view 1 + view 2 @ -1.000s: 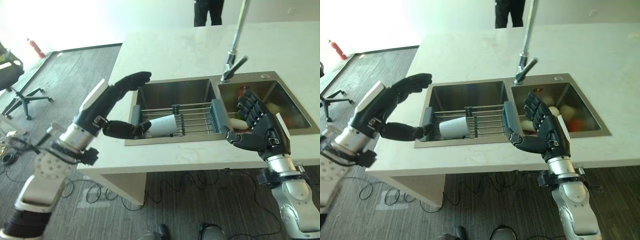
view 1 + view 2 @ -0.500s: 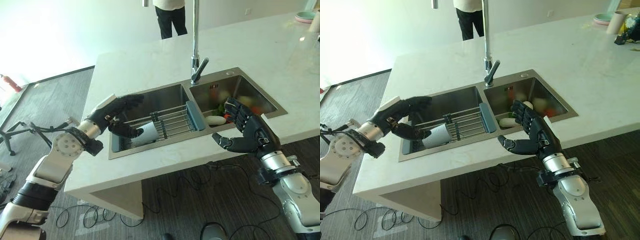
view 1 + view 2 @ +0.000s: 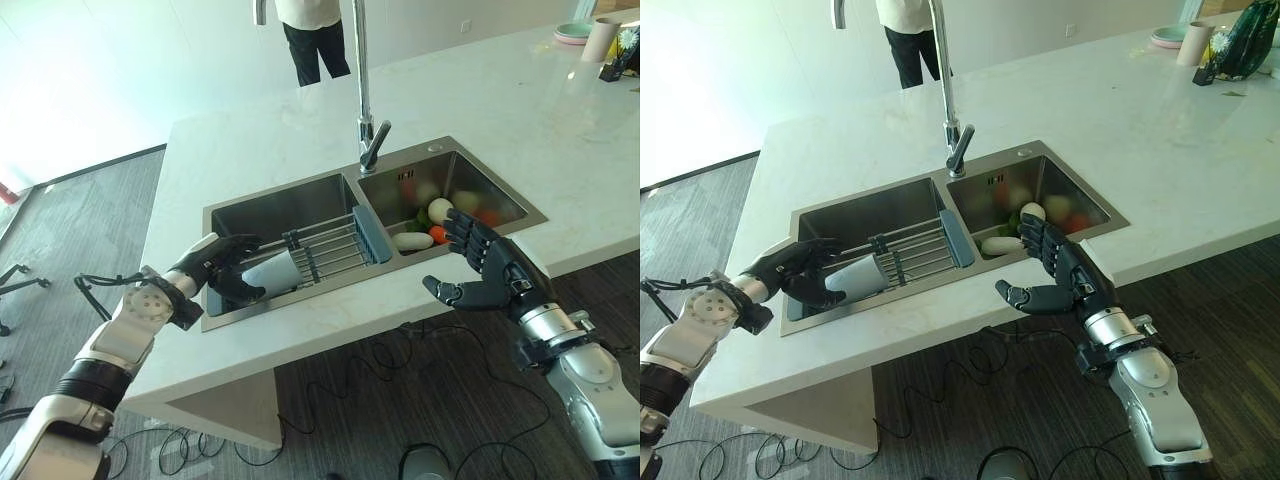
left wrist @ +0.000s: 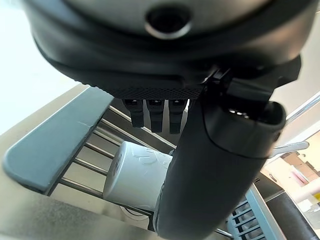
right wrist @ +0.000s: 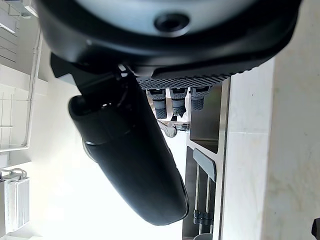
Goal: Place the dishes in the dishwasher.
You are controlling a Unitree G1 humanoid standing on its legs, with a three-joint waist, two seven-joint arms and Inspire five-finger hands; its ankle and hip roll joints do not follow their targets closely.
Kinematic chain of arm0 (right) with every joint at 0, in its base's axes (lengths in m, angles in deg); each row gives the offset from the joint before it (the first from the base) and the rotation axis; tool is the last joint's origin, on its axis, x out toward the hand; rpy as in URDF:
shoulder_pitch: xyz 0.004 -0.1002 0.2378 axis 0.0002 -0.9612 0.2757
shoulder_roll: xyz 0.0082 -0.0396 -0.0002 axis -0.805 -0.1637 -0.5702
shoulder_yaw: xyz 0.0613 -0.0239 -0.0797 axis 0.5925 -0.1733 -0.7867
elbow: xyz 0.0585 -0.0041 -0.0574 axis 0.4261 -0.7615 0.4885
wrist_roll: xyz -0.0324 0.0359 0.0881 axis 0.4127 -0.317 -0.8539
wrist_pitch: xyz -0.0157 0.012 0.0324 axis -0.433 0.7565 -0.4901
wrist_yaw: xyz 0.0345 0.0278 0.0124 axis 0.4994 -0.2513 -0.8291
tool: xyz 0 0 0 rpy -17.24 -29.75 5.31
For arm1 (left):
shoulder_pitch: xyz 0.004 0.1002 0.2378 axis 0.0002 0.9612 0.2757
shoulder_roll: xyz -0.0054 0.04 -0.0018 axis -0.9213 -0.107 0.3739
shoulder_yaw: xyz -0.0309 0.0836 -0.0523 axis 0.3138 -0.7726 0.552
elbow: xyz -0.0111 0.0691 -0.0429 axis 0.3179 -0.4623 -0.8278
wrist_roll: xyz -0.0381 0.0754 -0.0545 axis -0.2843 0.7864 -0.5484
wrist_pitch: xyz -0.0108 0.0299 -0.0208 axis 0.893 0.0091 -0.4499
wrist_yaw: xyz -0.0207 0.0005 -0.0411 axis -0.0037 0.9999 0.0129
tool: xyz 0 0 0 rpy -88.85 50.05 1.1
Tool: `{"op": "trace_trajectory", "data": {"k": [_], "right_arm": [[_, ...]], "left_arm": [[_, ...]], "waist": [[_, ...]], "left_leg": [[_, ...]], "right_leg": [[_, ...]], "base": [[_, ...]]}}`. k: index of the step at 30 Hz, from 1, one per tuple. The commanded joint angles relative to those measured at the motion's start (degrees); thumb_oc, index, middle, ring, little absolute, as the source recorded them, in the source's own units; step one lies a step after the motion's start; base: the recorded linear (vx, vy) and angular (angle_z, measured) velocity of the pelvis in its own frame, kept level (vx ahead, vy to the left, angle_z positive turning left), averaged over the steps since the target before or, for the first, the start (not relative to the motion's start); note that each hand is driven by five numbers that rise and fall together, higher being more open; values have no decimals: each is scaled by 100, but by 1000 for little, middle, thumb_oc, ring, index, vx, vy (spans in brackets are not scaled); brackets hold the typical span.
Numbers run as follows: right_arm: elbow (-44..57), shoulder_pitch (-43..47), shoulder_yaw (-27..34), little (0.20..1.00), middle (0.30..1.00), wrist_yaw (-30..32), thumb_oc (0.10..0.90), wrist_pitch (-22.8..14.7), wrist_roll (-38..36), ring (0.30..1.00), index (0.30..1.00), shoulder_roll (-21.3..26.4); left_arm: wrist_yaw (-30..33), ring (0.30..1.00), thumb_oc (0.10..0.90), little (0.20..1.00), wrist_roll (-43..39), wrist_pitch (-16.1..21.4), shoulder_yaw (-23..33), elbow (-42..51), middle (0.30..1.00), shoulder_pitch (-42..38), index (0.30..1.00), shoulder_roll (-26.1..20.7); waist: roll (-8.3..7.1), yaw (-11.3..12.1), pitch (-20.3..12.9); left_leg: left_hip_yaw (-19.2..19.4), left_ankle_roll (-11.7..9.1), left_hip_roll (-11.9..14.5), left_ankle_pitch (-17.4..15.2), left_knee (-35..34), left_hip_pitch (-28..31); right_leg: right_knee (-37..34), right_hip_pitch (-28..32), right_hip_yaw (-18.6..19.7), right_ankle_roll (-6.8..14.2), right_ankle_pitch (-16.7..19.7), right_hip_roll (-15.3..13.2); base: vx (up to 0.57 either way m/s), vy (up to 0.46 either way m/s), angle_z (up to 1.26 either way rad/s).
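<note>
The left hand (image 3: pixel 222 268) has reached down into the left basin of the sink (image 3: pixel 262 207), fingers and thumb still open at a white cup (image 3: pixel 273 272) that lies on its side on the wire rack (image 3: pixel 330 251) spanning that basin. The rack's grey-blue end piece (image 3: pixel 371 236) stands just beside the divider between the basins. The right hand (image 3: pixel 490 277) hovers in front of the counter edge near the right basin, fingers spread wide and holding nothing. In that basin lie a white vegetable (image 3: pixel 413 240) and some red, green and pale things I can't make out. A tall faucet (image 3: pixel 363 90) rises behind the divider. The white stone counter (image 3: pixel 500 110) runs far to the right, with a few things at its far corner; a person (image 3: pixel 311 30) stands beyond it on grey carpet. A second ago the left hand was spread open above the cup.
</note>
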Motion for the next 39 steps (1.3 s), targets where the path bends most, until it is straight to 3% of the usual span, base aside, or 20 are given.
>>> {"op": "trace_trajectory", "data": {"k": [1, 17, 39], "right_arm": [[310, 702, 119, 900, 900, -72, 800, -542, -319, 900, 900, 148], [246, 752, 96, 900, 900, -221, 800, -510, -305, 900, 900, 223], [267, 860, -25, 900, 900, -475, 800, -299, -305, 900, 900, 441]], "left_arm": [[498, 900, 800, 900, 308, 558, 441, -91, 900, -865, 900, -37], [465, 900, 800, 900, 746, 450, 311, -295, 900, -1030, 900, -138], [-439, 900, 800, 900, 817, -137, -98, -911, 900, -1264, 900, -253]], "waist": [[-27, -21, -343], [-82, -25, -362], [-43, -108, -339]], "left_leg": [[-424, -411, 539, -729, 479, 283], [-408, -389, 555, -743, 479, 301], [-339, -371, 551, -728, 479, 332]], "right_leg": [[-480, 474, -112, 447, 93, -160], [-480, 491, -101, 443, 91, -105], [-480, 479, -19, 441, 105, -40]], "base": [[0, 0, 0], [2, 1, -2], [3, 1, -2]]}}
